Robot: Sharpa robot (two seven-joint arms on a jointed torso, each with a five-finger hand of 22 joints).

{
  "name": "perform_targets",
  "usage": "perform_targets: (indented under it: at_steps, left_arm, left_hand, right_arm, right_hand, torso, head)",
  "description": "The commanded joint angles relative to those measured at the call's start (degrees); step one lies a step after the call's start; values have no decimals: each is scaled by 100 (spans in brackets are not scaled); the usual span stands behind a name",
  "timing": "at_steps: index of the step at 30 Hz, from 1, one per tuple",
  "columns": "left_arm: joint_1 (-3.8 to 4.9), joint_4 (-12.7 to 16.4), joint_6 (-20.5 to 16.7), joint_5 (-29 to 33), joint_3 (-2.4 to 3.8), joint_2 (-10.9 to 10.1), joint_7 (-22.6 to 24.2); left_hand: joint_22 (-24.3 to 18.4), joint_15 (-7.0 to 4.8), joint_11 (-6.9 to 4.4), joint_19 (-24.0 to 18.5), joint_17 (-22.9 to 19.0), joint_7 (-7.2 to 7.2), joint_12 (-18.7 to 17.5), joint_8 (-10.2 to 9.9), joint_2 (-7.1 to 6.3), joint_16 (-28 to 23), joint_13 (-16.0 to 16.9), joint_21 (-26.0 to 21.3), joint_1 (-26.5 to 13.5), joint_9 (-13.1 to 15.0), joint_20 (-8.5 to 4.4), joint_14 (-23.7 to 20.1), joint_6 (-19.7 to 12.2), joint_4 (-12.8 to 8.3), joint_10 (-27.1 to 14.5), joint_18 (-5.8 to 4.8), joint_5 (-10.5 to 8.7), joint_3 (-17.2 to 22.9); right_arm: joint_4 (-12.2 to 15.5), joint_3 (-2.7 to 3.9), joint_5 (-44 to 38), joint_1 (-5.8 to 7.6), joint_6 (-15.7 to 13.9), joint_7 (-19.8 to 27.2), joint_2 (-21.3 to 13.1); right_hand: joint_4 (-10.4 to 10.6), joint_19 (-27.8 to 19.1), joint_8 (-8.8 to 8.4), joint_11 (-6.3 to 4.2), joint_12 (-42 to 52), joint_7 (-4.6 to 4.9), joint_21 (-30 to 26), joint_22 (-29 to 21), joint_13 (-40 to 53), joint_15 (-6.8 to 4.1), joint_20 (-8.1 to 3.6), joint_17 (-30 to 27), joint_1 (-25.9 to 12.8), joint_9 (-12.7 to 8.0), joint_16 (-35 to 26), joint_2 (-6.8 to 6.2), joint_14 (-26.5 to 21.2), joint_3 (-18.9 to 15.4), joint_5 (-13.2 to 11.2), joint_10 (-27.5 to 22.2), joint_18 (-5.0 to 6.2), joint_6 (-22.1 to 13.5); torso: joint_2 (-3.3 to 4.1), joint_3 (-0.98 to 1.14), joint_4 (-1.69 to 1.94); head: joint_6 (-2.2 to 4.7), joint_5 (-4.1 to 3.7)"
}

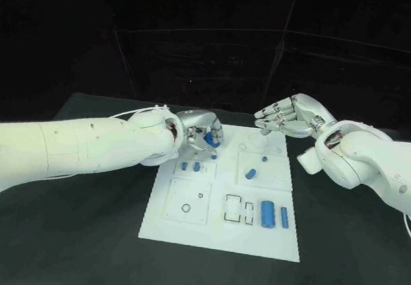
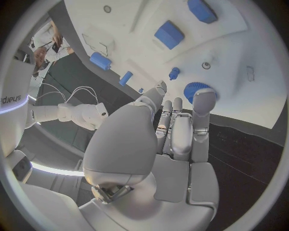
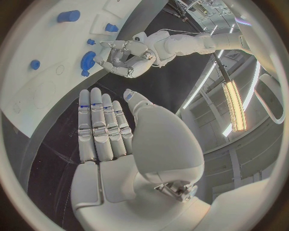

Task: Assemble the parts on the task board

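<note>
Task board (image 1: 217,236) mid worktop (image 1: 76,239), blue parts (image 1: 267,213) scattered on it. Left hand (image 1: 199,133) over board's far left corner, fingers at round blue part (image 2: 194,90); grip unclear. Right hand (image 1: 288,117) above far edge, fingers apart, holding nothing.

Head camera looking down on the task board (image 1: 220,237), wrist cameras close behind each hand, all sharing the board's far end
</note>
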Motion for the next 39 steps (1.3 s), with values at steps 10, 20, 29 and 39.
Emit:
perform_targets:
  at_steps: [10, 20, 29, 39]
  left_arm:
    - [-25, -266, 687, -1048, -2, 236, -41]
    - [-35, -354, 829, -1123, -1, 330, -115]
    - [-44, -380, 915, -1136, -1, 382, -137]
    - [-49, -395, 976, -1153, 0, 409, -204]
  left_hand:
    - [512, -28, -35, 312, 214, -13, -30, -102, -12, 231, -156, 551, -142, -99, -31, 170, 187, -17, 99, -177, 7, 8]
    - [751, -72, -81, 456, 261, -37, -43, -119, 99, 308, -268, 802, -94, -149, -68, 244, 417, -64, 330, -224, 9, 135]
    - [935, -145, -163, 543, 255, -94, -161, -158, 199, 342, -415, 980, -65, -206, -134, 283, 722, -124, 712, -263, 5, 440]
    - [1048, -167, -189, 581, 223, -97, -310, -232, 259, 350, -522, 1077, -98, -261, -158, 291, 898, -172, 941, -284, 7, 698]
  right_arm:
    - [17, 4, -6, 11, 16, 23, 18]
    - [9, 4, -6, 11, 23, 28, 33]
    - [7, 4, -6, 11, 29, 31, 41]
    - [8, 4, -6, 10, 31, 33, 41]
  right_hand:
    - [15, -6, 6, -16, 10, -7, -26, -13, -3, -12, 34, -10, -36, 2, -22, -1, -38, 28, 27, -39, 8, -51]
    - [13, -4, 7, -16, 11, -6, -29, -15, -3, -12, 34, -10, -33, 2, -21, -1, -39, 31, 28, -40, 9, -52]
    - [13, -4, 7, -16, 11, -6, -29, -15, -3, -12, 34, -10, -33, 2, -21, -1, -39, 31, 28, -40, 9, -52]
    - [13, -4, 7, -16, 11, -6, -29, -15, -3, -12, 34, -10, -33, 2, -21, -1, -39, 31, 28, -40, 9, -52]
  torso:
    - [-2, -7, 9]
    - [-4, -5, 17]
    - [-8, -1, 12]
    - [-7, 0, 14]
  head:
    - [-4, -17]
    - [-14, -21]
    - [-20, -22]
    - [-25, -24]
